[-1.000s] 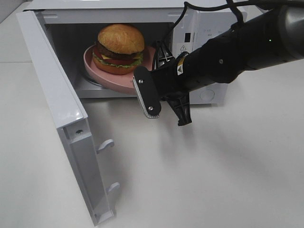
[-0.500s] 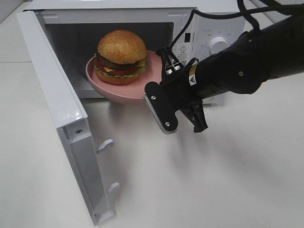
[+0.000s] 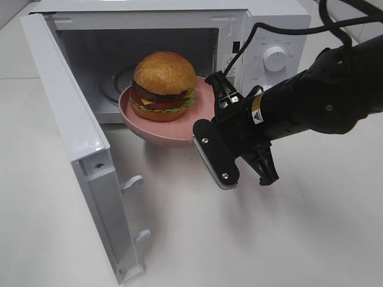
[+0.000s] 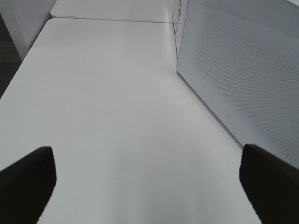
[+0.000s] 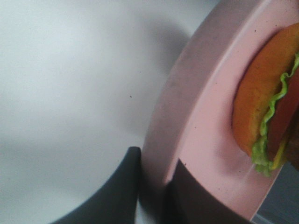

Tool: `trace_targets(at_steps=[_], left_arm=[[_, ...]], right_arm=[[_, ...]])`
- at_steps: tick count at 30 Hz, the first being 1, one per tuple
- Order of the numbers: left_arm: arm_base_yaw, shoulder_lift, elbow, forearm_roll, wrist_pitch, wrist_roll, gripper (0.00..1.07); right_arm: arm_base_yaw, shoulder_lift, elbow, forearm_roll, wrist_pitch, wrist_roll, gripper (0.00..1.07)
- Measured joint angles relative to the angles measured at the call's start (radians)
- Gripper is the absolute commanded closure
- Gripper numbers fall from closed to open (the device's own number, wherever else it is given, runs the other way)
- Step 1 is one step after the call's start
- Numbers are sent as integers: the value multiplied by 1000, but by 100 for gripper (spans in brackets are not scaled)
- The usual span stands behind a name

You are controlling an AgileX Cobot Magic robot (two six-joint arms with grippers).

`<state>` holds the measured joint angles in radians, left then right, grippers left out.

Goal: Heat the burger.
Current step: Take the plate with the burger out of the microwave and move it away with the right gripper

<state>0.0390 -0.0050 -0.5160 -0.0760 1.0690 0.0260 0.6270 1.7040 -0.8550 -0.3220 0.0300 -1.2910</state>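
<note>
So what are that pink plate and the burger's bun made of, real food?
Pink plate: looks like matte plastic or melamine, with fine dark speckles in the right wrist view. Burger: the bun's uniform glossy shine suggests a plastic replica, though the pictures can't confirm that.

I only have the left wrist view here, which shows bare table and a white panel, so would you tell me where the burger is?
Observer: The burger sits on a pink plate at the mouth of the open microwave, half outside it.
Operator: Thank you. Is anything holding that plate?
Observer: Yes, the right gripper has its jaws shut on the plate's rim, one above it and one beneath.
Operator: And is the microwave door in the way?
Observer: No, the door is swung wide open to the left of the exterior view.
</note>
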Motion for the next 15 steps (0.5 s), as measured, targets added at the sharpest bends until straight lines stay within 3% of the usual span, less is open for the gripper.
trace_targets(at_steps=[15], left_arm=[[0, 0, 0, 0, 0, 0, 7]], right_arm=[[0, -230, 160, 0, 42, 27, 107]])
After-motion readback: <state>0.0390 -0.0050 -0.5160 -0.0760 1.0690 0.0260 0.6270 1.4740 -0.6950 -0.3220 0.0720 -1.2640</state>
